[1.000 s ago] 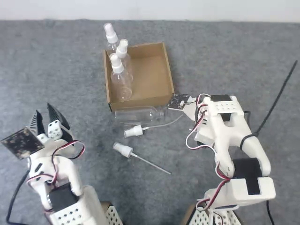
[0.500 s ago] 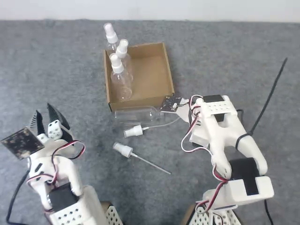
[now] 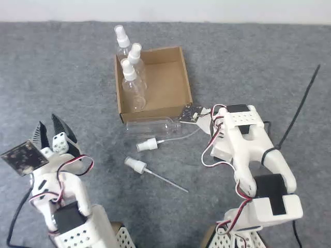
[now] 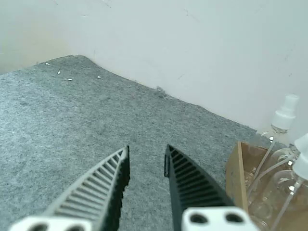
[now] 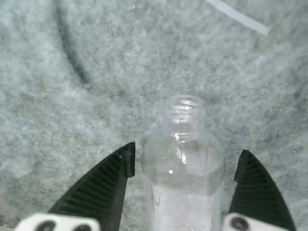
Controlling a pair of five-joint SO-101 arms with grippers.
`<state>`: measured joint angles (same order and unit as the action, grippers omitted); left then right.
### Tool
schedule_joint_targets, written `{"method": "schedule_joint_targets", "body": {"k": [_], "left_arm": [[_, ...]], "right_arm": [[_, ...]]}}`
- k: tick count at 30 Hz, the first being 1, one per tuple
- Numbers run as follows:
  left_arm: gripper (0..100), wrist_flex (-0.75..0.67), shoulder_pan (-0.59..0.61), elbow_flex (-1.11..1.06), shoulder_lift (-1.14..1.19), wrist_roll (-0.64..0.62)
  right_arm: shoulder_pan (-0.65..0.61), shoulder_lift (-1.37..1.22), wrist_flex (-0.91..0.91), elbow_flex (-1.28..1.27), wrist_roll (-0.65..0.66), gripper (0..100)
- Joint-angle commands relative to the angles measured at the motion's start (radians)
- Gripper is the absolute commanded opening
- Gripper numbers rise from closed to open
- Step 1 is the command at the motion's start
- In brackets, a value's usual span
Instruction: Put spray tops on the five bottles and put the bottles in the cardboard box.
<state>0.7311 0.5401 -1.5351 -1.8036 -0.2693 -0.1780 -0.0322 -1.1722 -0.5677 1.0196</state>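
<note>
**Item 1, cardboard box**: open-topped, standing on the grey felt table toward its far middle.

**Item 2, first capped bottle**: clear, white spray top fitted. It lies inside the box along the left wall.

**Item 3, second capped bottle**: spray top fitted. It sits at the box's far left corner, its body leaning into the box just beside the first.

**Item 4, third capped bottle**: spray top fitted, farthest back at the same corner (inside or just outside the wall, cannot tell).

**Item 5, uncapped bottle**: clear, neck open. It lies on its side on the table just in front of the box's near wall.

**Item 6, first loose spray top**: white, on the table just in front of the uncapped bottle, its thin tube curving toward the right arm.

**Item 7, second loose spray top**: white, nearer the arms, with its dip tube stretched out straight across the felt.

**Item 8, right gripper**: jaws spread wide, one on each side of another uncapped bottle's body. A gap shows on both sides, so it grips nothing.

**Item 9, left gripper**: at the near left of the table, well apart from the box. Its jaws are parted by a narrow gap with nothing between them, and it faces the pale wall.
</note>
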Motion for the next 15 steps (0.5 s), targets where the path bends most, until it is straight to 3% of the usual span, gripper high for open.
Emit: {"method": "schedule_joint_targets", "body": {"k": [1, 4, 10, 15], "left_arm": [[11, -0.035, 0.000, 0.002, -0.018, -0.011], [11, -0.035, 0.000, 0.002, -0.018, -0.011], [11, -0.035, 0.000, 0.002, -0.018, -0.011], [11, -0.035, 0.000, 0.002, -0.018, -0.011]], "right_arm": [[0.015, 0.065, 0.010, 0.011, -0.005, 28.4], [0.015, 0.065, 0.007, 0.011, -0.005, 26.2], [0.015, 0.067, 0.007, 0.011, -0.005, 9.6], [0.012, 0.068, 0.002, 0.011, -0.008, 7.6]]}}
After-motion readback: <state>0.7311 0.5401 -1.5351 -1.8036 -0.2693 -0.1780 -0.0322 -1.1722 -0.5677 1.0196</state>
